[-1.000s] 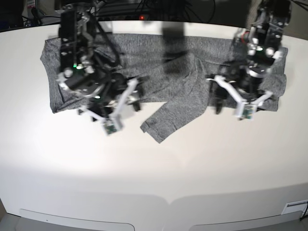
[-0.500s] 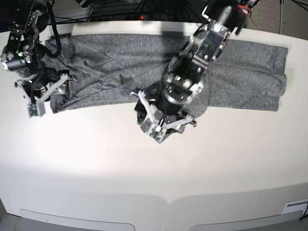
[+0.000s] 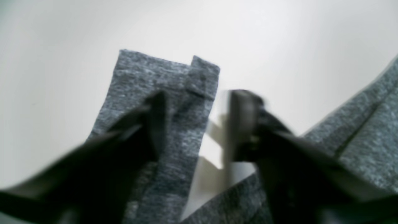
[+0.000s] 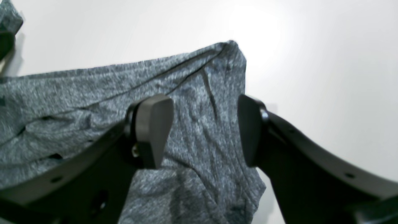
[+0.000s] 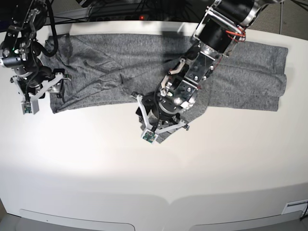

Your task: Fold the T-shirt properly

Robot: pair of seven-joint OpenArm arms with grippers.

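Observation:
The grey T-shirt (image 5: 120, 67) lies spread across the far half of the white table (image 5: 144, 183), folded over at its right end. One long sleeve (image 3: 168, 77) points toward the front. My left gripper (image 5: 161, 122) hangs low over that sleeve's cuff. In the left wrist view its jaws (image 3: 194, 124) stand apart, blurred, with the sleeve's edge and a strip of table between them. My right gripper (image 5: 41, 84) is at the shirt's front left corner. There it is open (image 4: 205, 130) above the wrinkled corner of cloth (image 4: 199, 93), holding nothing.
Cables and dark equipment (image 5: 120, 9) line the table's back edge. The left arm's body (image 5: 216, 33) reaches across the shirt's middle from the back right. The table's rounded front edge (image 5: 168, 204) is near the bottom.
The left arm swung from the shirt's right end to the middle sleeve, then settled lower with its jaws narrowing. The right arm moved out to the shirt's left corner and stays there.

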